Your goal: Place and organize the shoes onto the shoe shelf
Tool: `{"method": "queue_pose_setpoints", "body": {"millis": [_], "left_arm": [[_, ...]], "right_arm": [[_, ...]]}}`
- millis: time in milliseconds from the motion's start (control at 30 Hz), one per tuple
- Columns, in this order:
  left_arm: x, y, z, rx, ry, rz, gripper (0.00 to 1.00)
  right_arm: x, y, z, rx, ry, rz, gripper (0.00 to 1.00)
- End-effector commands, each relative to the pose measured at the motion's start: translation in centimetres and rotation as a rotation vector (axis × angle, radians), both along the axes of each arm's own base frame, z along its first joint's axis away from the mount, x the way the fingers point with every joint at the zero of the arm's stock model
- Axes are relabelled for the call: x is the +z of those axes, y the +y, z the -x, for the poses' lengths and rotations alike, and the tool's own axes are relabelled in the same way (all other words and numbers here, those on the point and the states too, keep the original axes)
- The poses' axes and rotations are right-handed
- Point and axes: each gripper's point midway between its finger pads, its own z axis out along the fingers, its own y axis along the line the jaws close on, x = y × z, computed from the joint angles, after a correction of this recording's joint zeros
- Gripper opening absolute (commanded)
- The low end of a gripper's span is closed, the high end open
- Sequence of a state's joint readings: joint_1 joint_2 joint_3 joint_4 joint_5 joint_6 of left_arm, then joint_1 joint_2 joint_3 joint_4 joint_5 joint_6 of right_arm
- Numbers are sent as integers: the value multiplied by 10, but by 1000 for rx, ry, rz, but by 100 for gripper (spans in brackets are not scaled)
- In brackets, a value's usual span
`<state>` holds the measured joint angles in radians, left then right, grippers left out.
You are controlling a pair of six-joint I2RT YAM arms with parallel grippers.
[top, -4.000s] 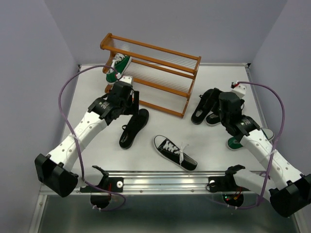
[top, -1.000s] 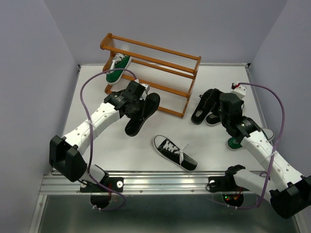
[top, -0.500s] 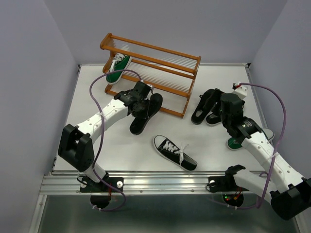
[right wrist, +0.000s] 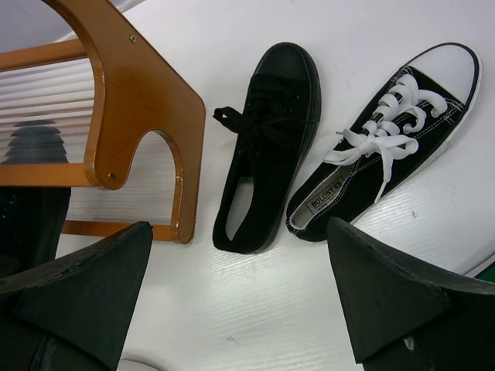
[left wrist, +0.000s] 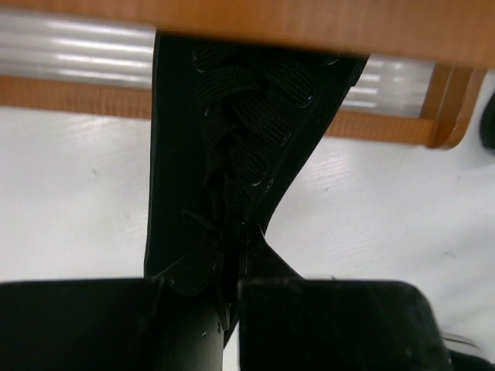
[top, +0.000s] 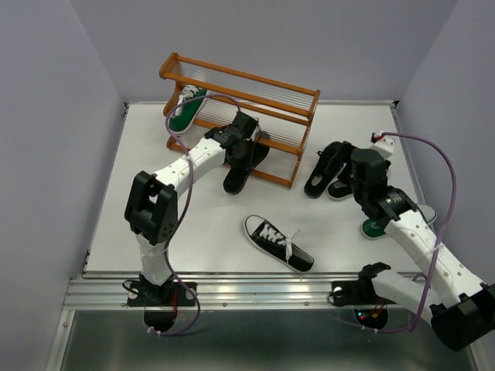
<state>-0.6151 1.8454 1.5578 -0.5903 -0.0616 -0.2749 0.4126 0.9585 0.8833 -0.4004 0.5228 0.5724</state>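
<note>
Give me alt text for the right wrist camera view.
An all-black shoe and a black sneaker with white laces lie side by side on a white table, framed by the open right gripper. The wooden end of the shoe shelf stands at left.

Six shoes in all: two green sneakers (top: 184,110), two white-laced black sneakers (top: 278,242), two all-black shoes (top: 319,173). One shoe shelf (top: 240,77).

shelf (top: 240,78): orange-brown wood, silvery rods
green sneaker (top: 184,114): white laces
all-black shoe (top: 244,164): black laces too
black sneaker (top: 278,243): white laces, white sole
table (top: 193,232): white
cables (top: 450,176): purple
</note>
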Motion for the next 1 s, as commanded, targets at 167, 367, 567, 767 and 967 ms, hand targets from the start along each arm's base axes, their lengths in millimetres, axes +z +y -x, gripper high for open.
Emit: {"method": "queue_pose_setpoints", "body": {"millis": [167, 367, 567, 767, 967], "left_arm": [[52, -34, -49, 9, -170, 108, 0], [48, -44, -59, 8, -179, 130, 0], [47, -50, -64, 16, -195, 160, 0], [43, -55, -71, 14, -204, 169, 0], [42, -59, -80, 17, -222, 170, 0]], "right_arm": [[11, -5, 0, -24, -28, 0, 100], [12, -5, 0, -23, -29, 1, 100], [12, -6, 1, -26, -32, 0, 100], [13, -7, 2, -27, -31, 3, 100], [15, -4, 0, -19, -33, -3, 100]]}}
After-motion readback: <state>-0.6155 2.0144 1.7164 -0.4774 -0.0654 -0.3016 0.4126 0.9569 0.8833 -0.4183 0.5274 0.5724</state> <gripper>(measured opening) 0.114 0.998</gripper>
